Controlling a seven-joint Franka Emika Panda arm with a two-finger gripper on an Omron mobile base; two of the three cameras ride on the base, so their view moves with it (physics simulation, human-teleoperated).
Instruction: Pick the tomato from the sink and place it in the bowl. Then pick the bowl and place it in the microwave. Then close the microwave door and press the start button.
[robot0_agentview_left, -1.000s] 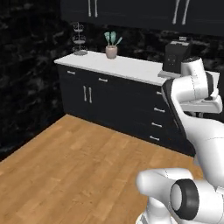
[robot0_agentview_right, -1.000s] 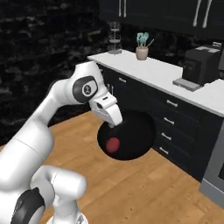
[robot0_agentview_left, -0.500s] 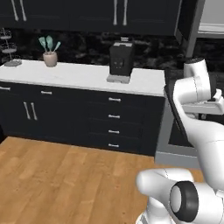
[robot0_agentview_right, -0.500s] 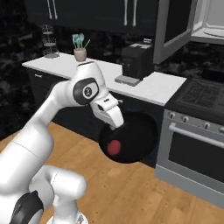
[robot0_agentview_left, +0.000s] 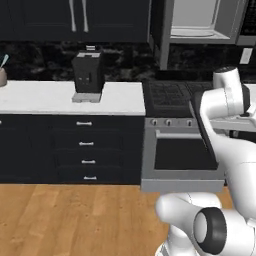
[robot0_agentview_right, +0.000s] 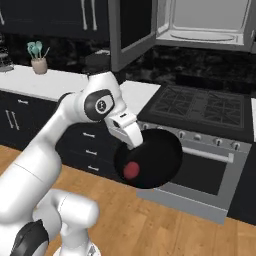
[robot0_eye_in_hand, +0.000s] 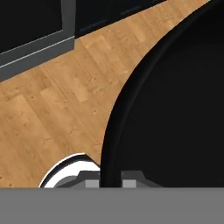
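Bowl with tomato carried in front of the stove

The gripper (robot0_agentview_right: 134, 141) is clamped on the rim of the bowl (robot0_agentview_right: 150, 160), one finger each side of the rim in the hand view, holding it above the wood floor (robot0_eye_in_hand: 57, 87). The tomato (robot0_agentview_right: 131, 170) lies inside the bowl, low on its near side. The microwave (robot0_agentview_right: 202, 22) sits above the stove (robot0_agentview_right: 200, 107), its door (robot0_agentview_right: 131, 30) swung open to the left.

The base has swung on rightward: the plant pot (robot0_agentview_right: 38, 64) and coffee machine (robot0_agentview_left: 88, 70) have slid left in both base views, and the stove (robot0_agentview_right: 200, 104) and open microwave (robot0_agentview_right: 207, 22) have come in, with the door (robot0_agentview_right: 131, 31) ajar
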